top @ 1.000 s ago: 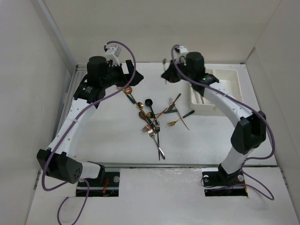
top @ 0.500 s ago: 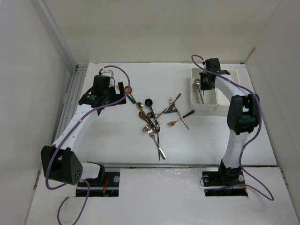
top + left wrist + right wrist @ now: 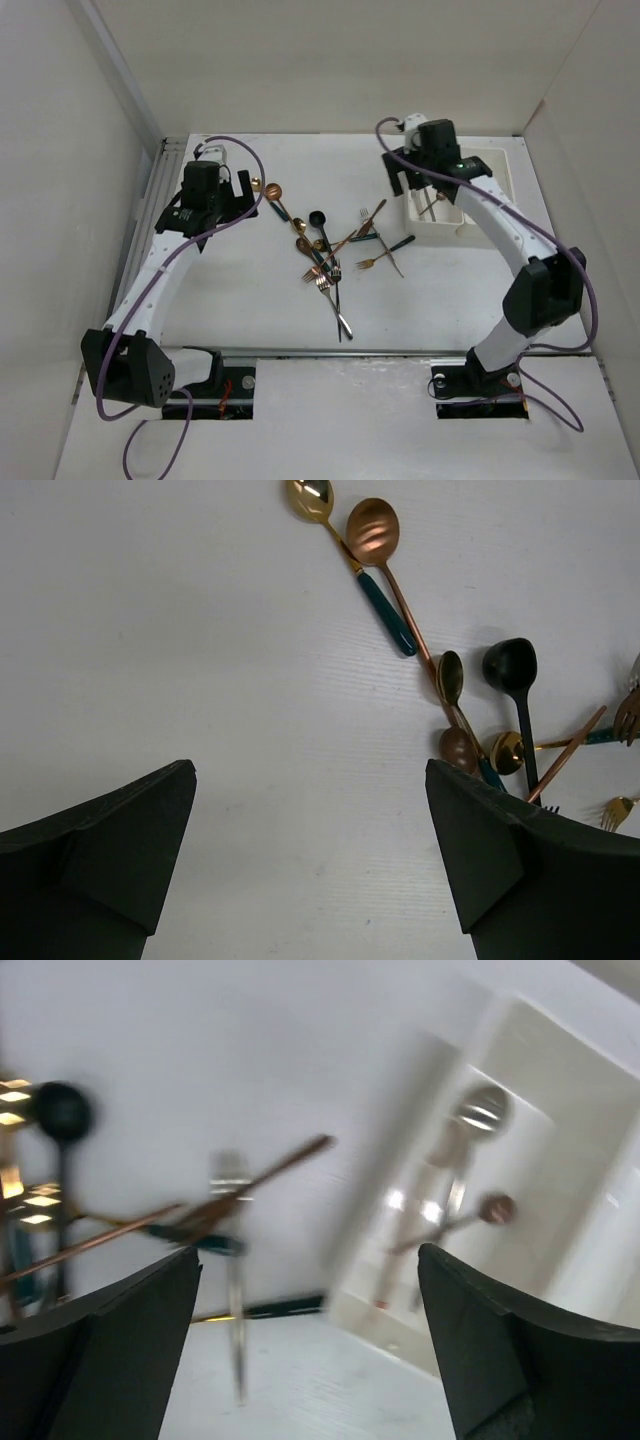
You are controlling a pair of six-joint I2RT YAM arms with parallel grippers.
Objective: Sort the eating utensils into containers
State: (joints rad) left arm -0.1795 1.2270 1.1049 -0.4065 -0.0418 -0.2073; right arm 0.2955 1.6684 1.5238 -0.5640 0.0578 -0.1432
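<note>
Two gaping pincers — left gripper (image 3: 308, 780) beside utensils (image 3: 326, 262), right gripper (image 3: 308, 1255) seemingly at edge of bins (image 3: 437, 232).

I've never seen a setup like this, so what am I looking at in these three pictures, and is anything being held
These are two robot arms bolted to a white table. The wide picture looks down from above: left arm, right arm. The other two come from cameras on the wrists; the dark wedges are each gripper's own fingers. Loose forks and spoons lie scattered mid-table. Two joined white bins sit at the right, one with a couple of utensils inside. The left gripper and right gripper are both open, holding nothing.
</note>
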